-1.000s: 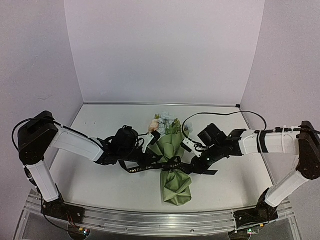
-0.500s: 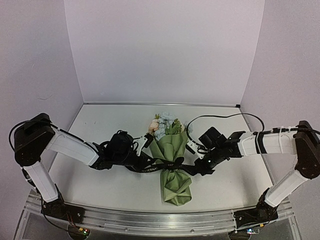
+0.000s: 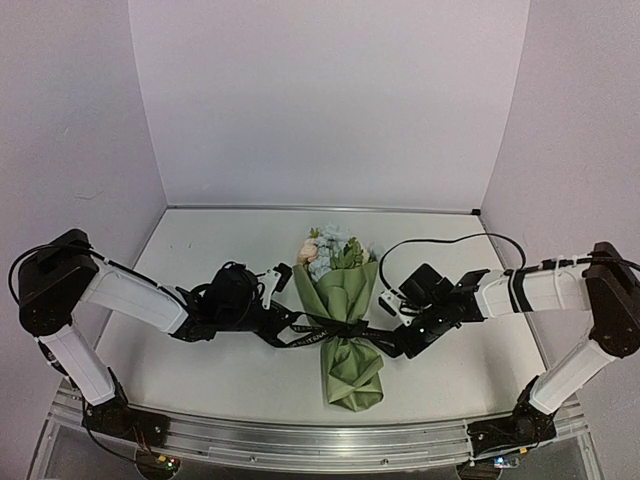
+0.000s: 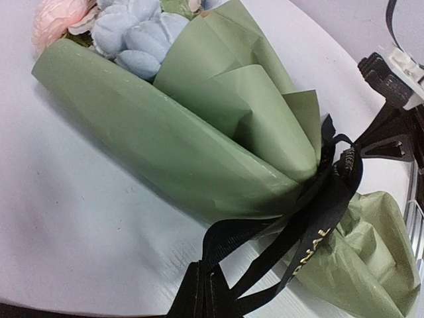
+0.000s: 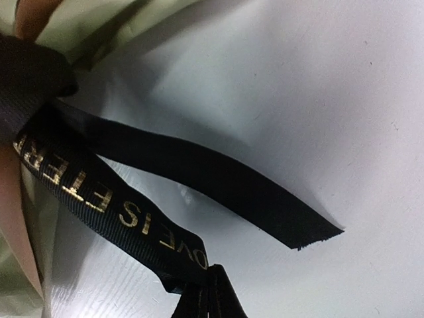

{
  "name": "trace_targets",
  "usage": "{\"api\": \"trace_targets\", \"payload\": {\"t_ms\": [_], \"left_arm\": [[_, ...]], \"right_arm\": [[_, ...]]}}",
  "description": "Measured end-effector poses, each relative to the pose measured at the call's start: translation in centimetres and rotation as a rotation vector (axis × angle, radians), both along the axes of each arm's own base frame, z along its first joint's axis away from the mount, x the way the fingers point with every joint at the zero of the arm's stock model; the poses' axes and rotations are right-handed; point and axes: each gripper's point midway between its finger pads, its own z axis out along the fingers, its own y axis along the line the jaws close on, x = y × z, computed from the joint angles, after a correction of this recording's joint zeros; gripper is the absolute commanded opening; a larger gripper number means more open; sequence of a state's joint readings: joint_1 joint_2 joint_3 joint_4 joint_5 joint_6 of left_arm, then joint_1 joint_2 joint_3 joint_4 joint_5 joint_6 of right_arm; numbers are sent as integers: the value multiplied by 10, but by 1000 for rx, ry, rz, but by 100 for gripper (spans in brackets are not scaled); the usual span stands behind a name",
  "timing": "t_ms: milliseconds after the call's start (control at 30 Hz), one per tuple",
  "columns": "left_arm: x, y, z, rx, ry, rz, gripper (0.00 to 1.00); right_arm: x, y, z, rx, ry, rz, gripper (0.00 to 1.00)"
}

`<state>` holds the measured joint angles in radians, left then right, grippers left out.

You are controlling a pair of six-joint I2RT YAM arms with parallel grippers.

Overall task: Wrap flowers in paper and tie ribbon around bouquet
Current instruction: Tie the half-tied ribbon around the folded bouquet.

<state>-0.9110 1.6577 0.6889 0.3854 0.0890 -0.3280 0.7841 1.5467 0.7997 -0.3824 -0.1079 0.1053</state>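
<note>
On the left side of the table (image 3: 190, 240), one end of the black ribbon (image 3: 318, 326) is clamped in the left gripper (image 4: 207, 298). At the middle, the bouquet (image 3: 352, 375) is laid flat, with the flowers (image 3: 325, 248) pointed at the back wall. The ribbon is tied round the narrow part of the green paper (image 3: 345, 295). To the right, the other ribbon end is pinched tight by the right gripper (image 5: 209, 298), and a loose end is seen lying beside it.

Bright, even, diffuse light from above; only soft shadows on table (image 3: 200, 370). Mild barrel distortion at top-view edges. Slight sheen on paper (image 4: 199, 165). Right wrist close-up soft, ribbon (image 5: 132, 225) lettering legible.
</note>
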Motion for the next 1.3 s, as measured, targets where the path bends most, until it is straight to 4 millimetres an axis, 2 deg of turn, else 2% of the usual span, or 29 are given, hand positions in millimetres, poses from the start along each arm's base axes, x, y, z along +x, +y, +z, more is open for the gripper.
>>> {"api": "trace_targets", "payload": {"t_ms": [367, 833, 1100, 1300], "left_arm": [[0, 19, -20, 54, 60, 71, 0], [14, 42, -28, 102, 70, 173, 0], [21, 52, -30, 112, 77, 199, 0], [30, 66, -34, 128, 89, 238, 0]], "right_arm": [[-11, -21, -18, -63, 22, -50, 0], [-14, -31, -18, -55, 10, -113, 0], [-22, -24, -18, -21, 43, -194, 0], [-43, -2, -17, -20, 32, -156, 0]]}}
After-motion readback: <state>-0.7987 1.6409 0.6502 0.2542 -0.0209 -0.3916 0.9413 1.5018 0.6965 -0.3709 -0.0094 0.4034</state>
